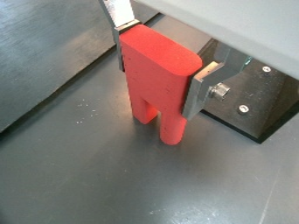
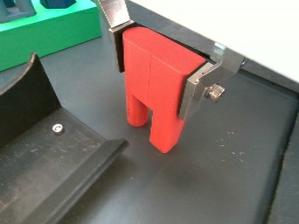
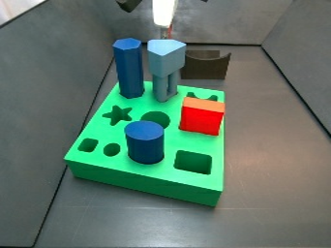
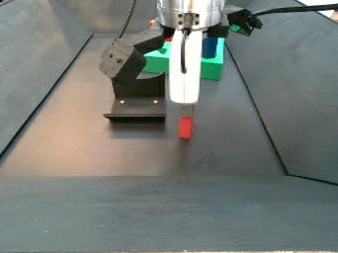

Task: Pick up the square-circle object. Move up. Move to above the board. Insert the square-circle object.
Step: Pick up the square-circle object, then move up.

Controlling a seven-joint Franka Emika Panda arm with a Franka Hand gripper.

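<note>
Gripping now: the gripper is clamped on the tall salmon-red peg with a blocky upper body and two narrower legs, the square-circle object; in both wrist views the flat silver finger plates press its two sides near the top.
Peg position: centre of both wrist views, upright, legs pointing down at the floor; whether the feet touch the floor or hang just above it I cannot tell. In a side view only its red lower end shows below the pale fingers, mid-frame.
Board: the flat bright green square slab with star, circle and square cut-outs fills the middle of a side view, carrying a tall dark blue hexagonal prism, a short dark blue cylinder, a light blue legged peg and a short bright red cube; the peg is held apart from it.
Risk: the grip sits high on a long piece, so I judge the legs could swing or tilt and then catch a hole edge at insertion.
Risk two: the pieces standing on the board crowd it; a low carry could knock them.
Fixture: dark L-shaped bracket on a base plate, just beside the peg.
Surface: matt dark grey floor, lightly scuffed, with sloping grey side walls.
</note>
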